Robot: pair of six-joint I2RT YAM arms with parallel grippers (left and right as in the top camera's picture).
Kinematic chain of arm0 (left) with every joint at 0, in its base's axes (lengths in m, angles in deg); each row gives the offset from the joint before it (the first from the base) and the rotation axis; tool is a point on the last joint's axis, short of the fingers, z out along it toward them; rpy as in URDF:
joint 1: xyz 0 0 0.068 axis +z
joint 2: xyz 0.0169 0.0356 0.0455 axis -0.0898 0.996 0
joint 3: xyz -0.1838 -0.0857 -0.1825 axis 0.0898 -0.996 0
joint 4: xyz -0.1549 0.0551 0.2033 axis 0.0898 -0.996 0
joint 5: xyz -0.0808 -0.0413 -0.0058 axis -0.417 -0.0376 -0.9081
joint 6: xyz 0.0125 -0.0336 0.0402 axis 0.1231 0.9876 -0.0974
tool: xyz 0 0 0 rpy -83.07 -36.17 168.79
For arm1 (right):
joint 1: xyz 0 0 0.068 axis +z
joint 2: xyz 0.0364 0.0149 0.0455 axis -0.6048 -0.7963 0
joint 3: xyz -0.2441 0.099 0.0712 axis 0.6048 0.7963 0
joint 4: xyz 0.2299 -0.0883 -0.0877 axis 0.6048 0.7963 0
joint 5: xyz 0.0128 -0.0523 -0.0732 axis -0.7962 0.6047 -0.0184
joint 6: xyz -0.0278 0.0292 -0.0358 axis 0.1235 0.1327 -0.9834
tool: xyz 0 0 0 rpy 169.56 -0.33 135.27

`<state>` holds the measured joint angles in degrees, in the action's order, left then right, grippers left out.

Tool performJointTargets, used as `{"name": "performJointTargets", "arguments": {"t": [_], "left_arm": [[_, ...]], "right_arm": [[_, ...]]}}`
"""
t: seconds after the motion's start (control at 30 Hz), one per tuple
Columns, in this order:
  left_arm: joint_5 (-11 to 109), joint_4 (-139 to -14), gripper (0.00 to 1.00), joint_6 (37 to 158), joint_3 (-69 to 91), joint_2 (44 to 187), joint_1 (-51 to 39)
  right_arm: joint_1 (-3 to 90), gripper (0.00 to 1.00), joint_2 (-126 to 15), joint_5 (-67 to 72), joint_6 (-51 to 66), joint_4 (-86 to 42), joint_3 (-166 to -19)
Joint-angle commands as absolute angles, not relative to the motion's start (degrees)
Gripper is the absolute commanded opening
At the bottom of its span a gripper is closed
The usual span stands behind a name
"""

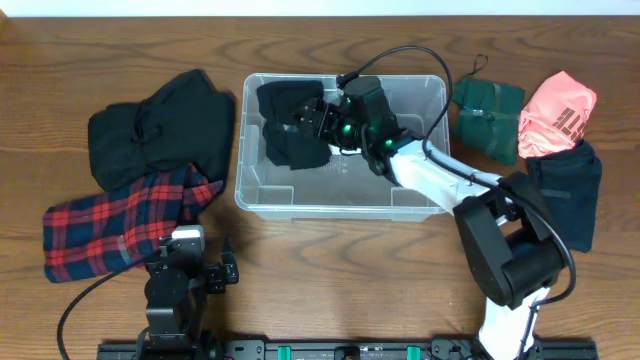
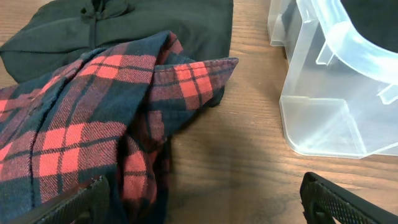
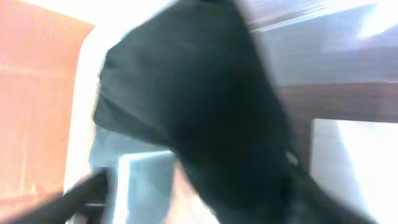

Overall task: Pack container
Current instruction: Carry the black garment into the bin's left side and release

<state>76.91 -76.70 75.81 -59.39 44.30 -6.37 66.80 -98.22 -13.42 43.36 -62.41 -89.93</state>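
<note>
**One garment in the bin, the rest waiting on the desk**

The container [image 1: 340, 212] sat at the middle of the desk [image 1: 330, 290], its near-left corner also showing in the left wrist view. The step in hand looked like placing a first piece. The right gripper [image 1: 318, 120] reached inside the container toward its 10 o'clock corner, right against a black garment [image 1: 288, 128] that lay bunched there.

The right wrist view was blurred and mostly filled by that dark cloth. One of the fingers [image 3: 84, 193] showed as a smear at the lower left, so whether the pair was pinching the cloth or spread off it could not be told.

The left gripper [image 2: 205, 186] was low at the desk's 7 o'clock, fingers spread wide and holding nothing. The red plaid shirt [image 2: 93, 124] was just ahead of it.

Unpacked things lay on both sides:
- a black hoodie [image 1: 160, 130] at 9 o'clock from the container, overlapping the plaid shirt at 8 o'clock
- a green cloth [image 1: 487, 118] and a coral piece [image 1: 555, 108] at 2 to 3 o'clock
- a dark navy garment [image 1: 568, 195] at 4 o'clock

The next move probably called for letting the black garment settle flat. The right arm would then need to lift clear of the rim without dragging cloth out.
</note>
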Motion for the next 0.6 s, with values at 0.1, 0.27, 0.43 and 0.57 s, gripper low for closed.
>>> {"name": "performJointTargets", "arguments": {"t": [0.1, 0.27, 0.43, 0.57], "left_arm": [[77.0, -76.4, 0.98, 75.0, -60.1, 43.9, -6.1], [77.0, -76.4, 0.98, 75.0, -60.1, 43.9, -6.1], [77.0, -76.4, 0.98, 75.0, -60.1, 43.9, -6.1], [77.0, -76.4, 0.98, 75.0, -60.1, 43.9, -6.1]], "right_arm": [[60.0, 0.99, -84.5, -16.9, 31.9, -49.6, -90.4], [54.3, 0.99, -71.4, -11.6, 22.5, -36.2, -90.4], [45.1, 0.99, -62.4, -10.4, 16.6, -26.0, -90.4], [32.3, 0.99, -59.7, -10.4, 14.6, -16.3, -90.4]]}}
